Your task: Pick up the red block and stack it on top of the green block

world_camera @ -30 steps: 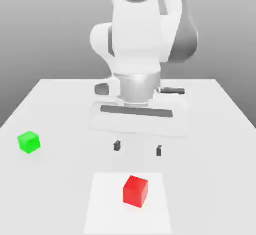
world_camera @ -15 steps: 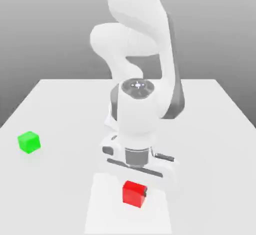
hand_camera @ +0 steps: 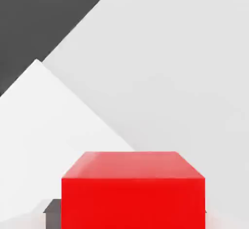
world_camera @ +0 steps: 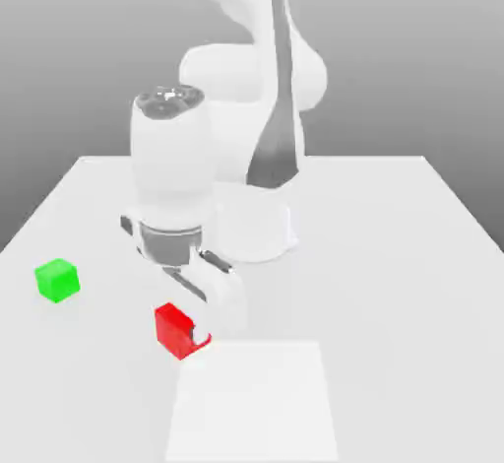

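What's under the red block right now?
Nothing touching it: the red block hangs clamped in the gripper above the bare white table. Its underside is hidden.

The arm [world_camera: 236, 87] is smooth white, rounded casings with dark grey joints (one wrist band silver-grey).

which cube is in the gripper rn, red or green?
The red block. It sits clamped in the gripper, off the table. The green block rests alone on the table, toward the exterior view's left.
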You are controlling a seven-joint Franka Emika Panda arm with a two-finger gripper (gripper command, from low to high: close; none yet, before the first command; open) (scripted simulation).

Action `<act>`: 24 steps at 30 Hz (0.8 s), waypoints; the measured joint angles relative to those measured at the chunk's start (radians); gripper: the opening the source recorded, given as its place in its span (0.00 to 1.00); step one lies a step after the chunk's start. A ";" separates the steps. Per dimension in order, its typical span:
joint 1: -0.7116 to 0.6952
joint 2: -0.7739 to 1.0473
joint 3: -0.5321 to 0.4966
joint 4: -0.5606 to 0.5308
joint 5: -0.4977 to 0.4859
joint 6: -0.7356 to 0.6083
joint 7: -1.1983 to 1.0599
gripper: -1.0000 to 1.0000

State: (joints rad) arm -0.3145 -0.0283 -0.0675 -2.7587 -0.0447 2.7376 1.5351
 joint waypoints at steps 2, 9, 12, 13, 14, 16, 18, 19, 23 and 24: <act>-0.074 -0.018 -0.031 -0.006 -0.010 -0.010 0.080 0.00; -0.302 -0.076 -0.150 -0.029 -0.039 -0.044 0.356 0.00; -0.396 -0.100 -0.211 -0.039 -0.052 -0.058 0.473 0.00; -0.428 -0.106 -0.231 -0.042 -0.056 -0.062 0.511 0.00; -0.459 -0.115 -0.252 -0.046 -0.061 -0.067 0.550 0.00; -0.480 -0.089 -0.275 -0.046 -0.041 -0.041 0.570 0.00; -0.475 -0.039 -0.282 -0.044 0.000 0.005 0.549 0.00; -0.470 -0.010 -0.282 -0.043 0.027 0.032 0.532 0.00; -0.486 0.112 -0.240 -0.039 0.152 0.142 0.444 1.00; -0.485 0.112 -0.240 -0.039 0.152 0.142 0.444 1.00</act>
State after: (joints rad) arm -0.7999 0.0841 -0.3076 -2.7977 0.1072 2.8792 1.9795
